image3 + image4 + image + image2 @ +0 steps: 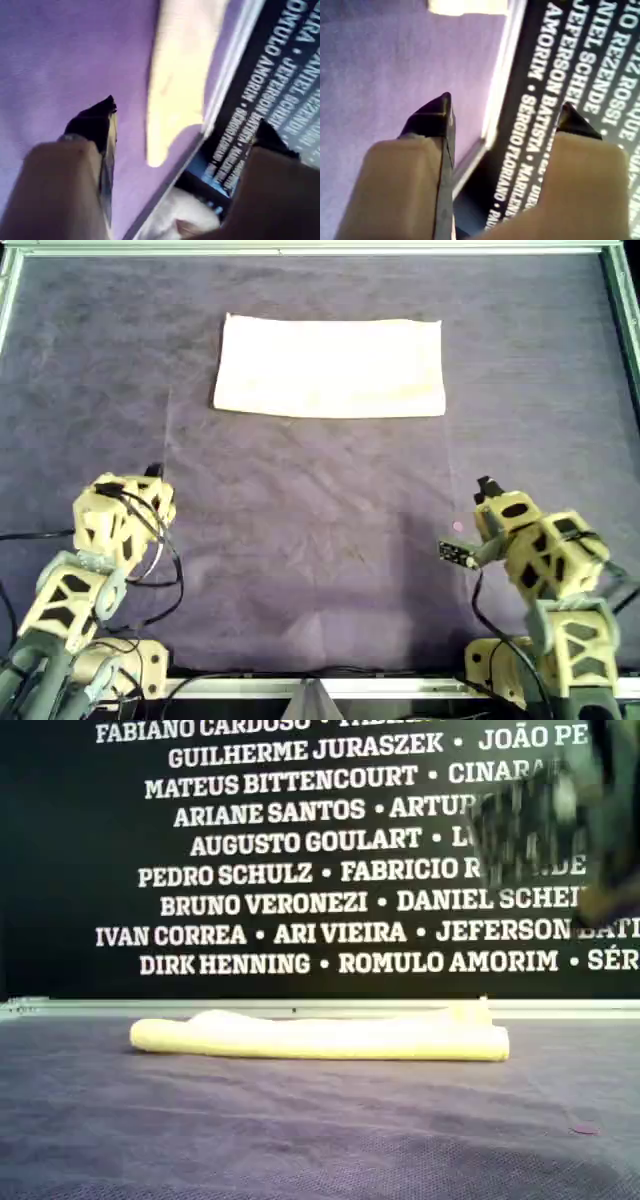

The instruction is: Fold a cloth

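The cloth (330, 367) lies on the mat (320, 540) near its far rail, a pale yellow rectangle already doubled, long axis parallel to that rail. Both arms sit well back from it, about equally distant; left gripper (185, 120) and right gripper (506, 114) each show jaws apart, holding nothing.

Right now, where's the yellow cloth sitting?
The cloth lies folded into a rectangle on the purple mat, near the overhead view's top centre, by the far rail and apart from both grippers.
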Robot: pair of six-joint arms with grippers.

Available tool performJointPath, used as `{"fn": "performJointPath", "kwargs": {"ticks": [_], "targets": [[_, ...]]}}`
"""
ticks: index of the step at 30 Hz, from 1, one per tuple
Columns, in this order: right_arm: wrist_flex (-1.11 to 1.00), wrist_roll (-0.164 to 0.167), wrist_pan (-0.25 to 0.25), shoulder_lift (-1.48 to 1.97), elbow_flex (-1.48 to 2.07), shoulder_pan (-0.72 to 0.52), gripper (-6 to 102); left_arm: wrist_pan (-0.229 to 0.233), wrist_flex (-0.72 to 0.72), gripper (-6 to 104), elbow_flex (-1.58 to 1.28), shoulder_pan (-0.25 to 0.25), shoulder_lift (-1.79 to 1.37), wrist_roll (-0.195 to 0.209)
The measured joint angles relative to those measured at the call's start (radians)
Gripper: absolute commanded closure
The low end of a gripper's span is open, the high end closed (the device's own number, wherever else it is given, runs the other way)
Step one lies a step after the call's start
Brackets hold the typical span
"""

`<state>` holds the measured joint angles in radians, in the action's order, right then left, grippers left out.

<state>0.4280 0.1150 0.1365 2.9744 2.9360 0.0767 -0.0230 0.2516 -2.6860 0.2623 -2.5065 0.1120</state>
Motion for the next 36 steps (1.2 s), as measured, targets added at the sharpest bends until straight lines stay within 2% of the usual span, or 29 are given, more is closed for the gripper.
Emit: {"fn": "performJointPath", "kwargs": {"ticks": [4, 9, 15, 20, 22, 28, 36], "targets": [[-0.055, 0.000, 0.000, -0.003, 0.023, 0.000, 14, 0.000, -0.095, 2, 0.002, 0.000, 0.152, 0.000], [-0.072, -0.002, 0.000, -0.104, 0.023, 0.000, 14, -0.012, -0.112, 2, 0.107, 0.000, 0.472, 0.000], [-0.080, -0.006, 0.006, -0.469, -0.133, 0.008, 13, -0.009, -0.117, 2, 0.419, 0.000, 0.831, 0.000], [-0.089, -0.006, 0.008, -0.877, -0.443, 0.009, 13, -0.011, -0.117, 2, 0.597, 0.017, 0.960, -0.002], [-0.089, -0.005, 0.008, -1.029, -0.566, 0.009, 13, -0.014, -0.117, 2, 0.653, 0.029, 1.003, -0.014], [-0.089, 0.003, 0.008, -1.356, -0.827, 0.008, 14, -0.006, -0.117, 2, 0.847, 0.052, 1.137, -0.094], [-0.089, -0.003, 0.003, -1.621, -1.088, 0.071, 14, -0.002, -0.120, 2, 0.994, 0.052, 1.299, -0.101]]}}
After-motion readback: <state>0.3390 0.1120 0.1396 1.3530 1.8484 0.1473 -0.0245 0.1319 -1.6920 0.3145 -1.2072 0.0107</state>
